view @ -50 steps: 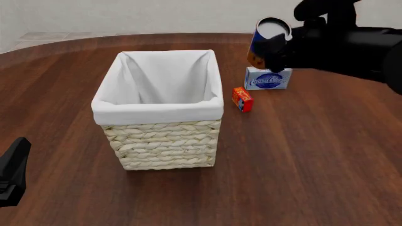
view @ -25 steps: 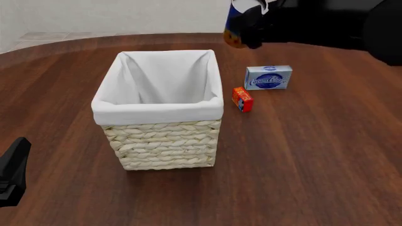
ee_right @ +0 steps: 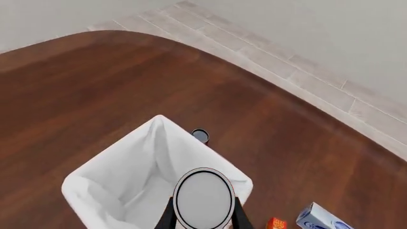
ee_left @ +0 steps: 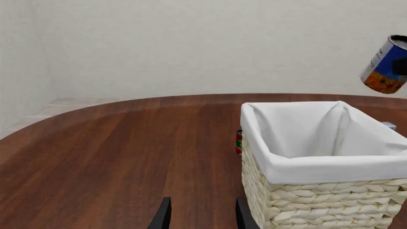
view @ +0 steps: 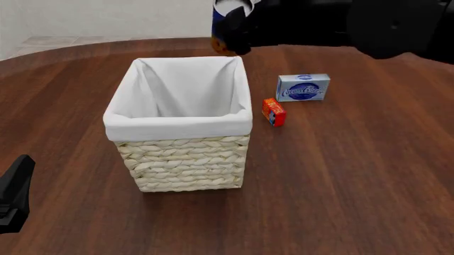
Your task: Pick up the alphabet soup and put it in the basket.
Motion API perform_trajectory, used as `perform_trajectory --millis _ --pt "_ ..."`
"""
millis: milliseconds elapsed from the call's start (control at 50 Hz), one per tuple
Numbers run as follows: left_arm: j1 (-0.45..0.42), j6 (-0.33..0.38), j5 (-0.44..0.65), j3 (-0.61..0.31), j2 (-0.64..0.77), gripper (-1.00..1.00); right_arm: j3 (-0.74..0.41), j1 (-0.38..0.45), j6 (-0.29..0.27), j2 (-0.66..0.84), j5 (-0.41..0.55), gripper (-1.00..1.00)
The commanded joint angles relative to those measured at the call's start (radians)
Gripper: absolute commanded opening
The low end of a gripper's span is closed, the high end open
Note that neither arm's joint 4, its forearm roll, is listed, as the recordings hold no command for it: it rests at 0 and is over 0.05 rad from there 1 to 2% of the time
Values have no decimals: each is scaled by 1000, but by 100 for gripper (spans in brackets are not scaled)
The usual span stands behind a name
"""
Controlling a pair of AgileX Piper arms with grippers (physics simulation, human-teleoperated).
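The alphabet soup (view: 225,24), a blue can with an orange-red lower band, hangs tilted in the air above the far right corner of the basket (view: 177,126). My right gripper (view: 234,32) is shut on the alphabet soup. In the right wrist view the alphabet soup's silvery top (ee_right: 203,198) sits between the two fingers, over the basket's rim (ee_right: 86,183). In the left wrist view the alphabet soup (ee_left: 384,67) hangs high above the basket (ee_left: 318,168). My left gripper (ee_left: 202,217) stands open and holds nothing, low at the table's near left (view: 14,196).
A flat blue-and-white box (view: 303,87) and a small orange-red box (view: 274,111) lie to the right of the basket. A small dark-topped can (ee_right: 200,135) stands on the table just behind the basket.
My right arm has carried the alphabet soup up and to the left, from above the blue-and-white box to over the basket's far right corner. The left arm has not moved.
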Motion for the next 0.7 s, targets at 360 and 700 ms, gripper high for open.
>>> perform_trajectory --millis 360,700 --pt "0 0 0 0 0 100 -130 78 24 208 32 -100" --pt "0 0 0 0 0 100 -187 62 15 341 47 -100"
